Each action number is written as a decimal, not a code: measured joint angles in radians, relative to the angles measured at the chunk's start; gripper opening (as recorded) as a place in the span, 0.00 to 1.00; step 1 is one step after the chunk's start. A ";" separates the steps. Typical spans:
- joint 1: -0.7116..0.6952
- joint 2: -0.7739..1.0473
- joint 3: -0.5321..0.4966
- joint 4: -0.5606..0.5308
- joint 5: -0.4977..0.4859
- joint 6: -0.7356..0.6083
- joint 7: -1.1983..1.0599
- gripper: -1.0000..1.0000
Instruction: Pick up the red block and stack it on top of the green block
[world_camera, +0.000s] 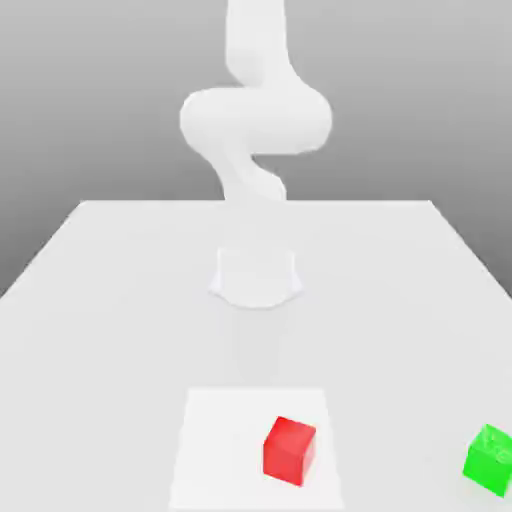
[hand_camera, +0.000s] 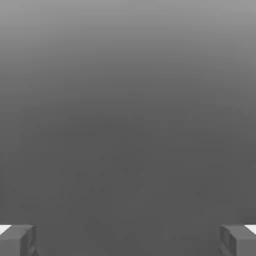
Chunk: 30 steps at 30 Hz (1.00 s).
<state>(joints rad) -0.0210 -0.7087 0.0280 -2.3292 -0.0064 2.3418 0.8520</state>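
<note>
On the white patch, near side and toward the exterior view's right half of it, sits red block (world_camera: 289, 451); gripper (hand_camera: 128, 241) spread, empty. Green block (world_camera: 489, 460) farther right. Likely pre-grasp; next, reach red.

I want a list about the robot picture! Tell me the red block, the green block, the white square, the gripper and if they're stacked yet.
red block: on the white square, turned at an angle
green block: on the table, toward the exterior view's right edge
white square: flat on the table, under the red block
gripper: fingers wide apart, nothing between them
stacked: not yet, the blocks sit apart
</note>
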 joint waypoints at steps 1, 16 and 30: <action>-0.008 0.039 0.012 -0.013 -0.003 0.018 0.023 0.50; -0.078 0.587 0.127 -0.187 -0.066 0.268 0.351 0.50; -0.015 1.037 0.075 -0.239 -0.127 0.551 0.530 0.00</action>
<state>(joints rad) -0.0363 0.3287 0.1027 -2.5678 -0.1335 2.8926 1.3824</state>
